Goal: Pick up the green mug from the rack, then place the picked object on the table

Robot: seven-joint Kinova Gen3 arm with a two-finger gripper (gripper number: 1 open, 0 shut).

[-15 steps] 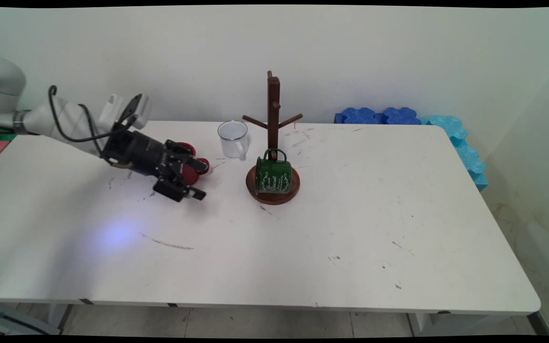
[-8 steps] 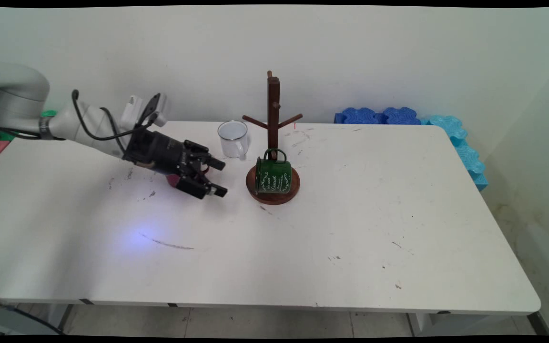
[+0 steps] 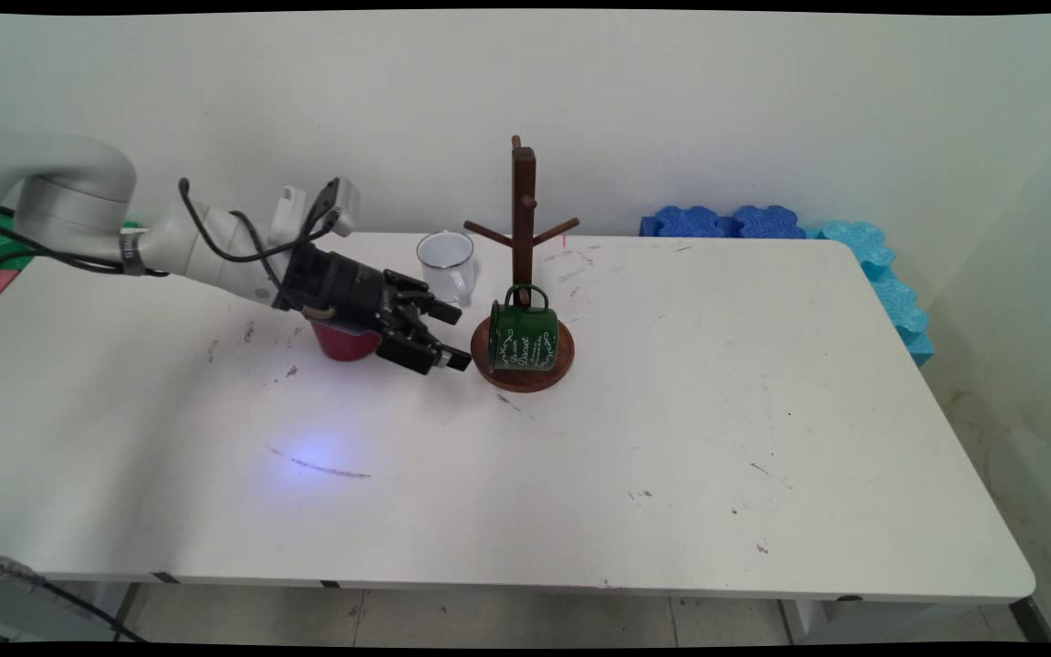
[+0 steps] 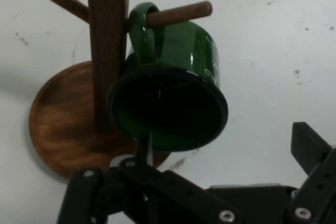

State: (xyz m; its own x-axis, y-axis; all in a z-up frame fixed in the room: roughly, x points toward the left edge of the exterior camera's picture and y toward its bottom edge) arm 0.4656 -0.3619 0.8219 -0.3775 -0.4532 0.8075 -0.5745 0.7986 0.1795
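**Now beside the mug tree: empty hand, fingers apart**

Just left of the green mug (image 3: 523, 339), the hand (image 3: 452, 338) hovers low over the surface (image 3: 671, 438), its two black fingers (image 3: 446, 313) spread and gripping nothing. The mug hangs by its handle from a low peg of the wooden mug tree (image 3: 523, 219), lying sideways above the tree's round base (image 3: 525, 376); white lettering shows on its side. From the hand view, the green mug (image 4: 168, 93) presents its dark open mouth toward the camera, its handle hooked over the peg (image 4: 178, 13) next to the upright post.

Behind the hand, partly hidden by the black wrist, a red cup (image 3: 343, 342) stands on the surface. A white enamel mug (image 3: 446, 265) stands upright farther back, near the tree's left. Blue foam blocks (image 3: 790, 224) line the far right edge by the wall.
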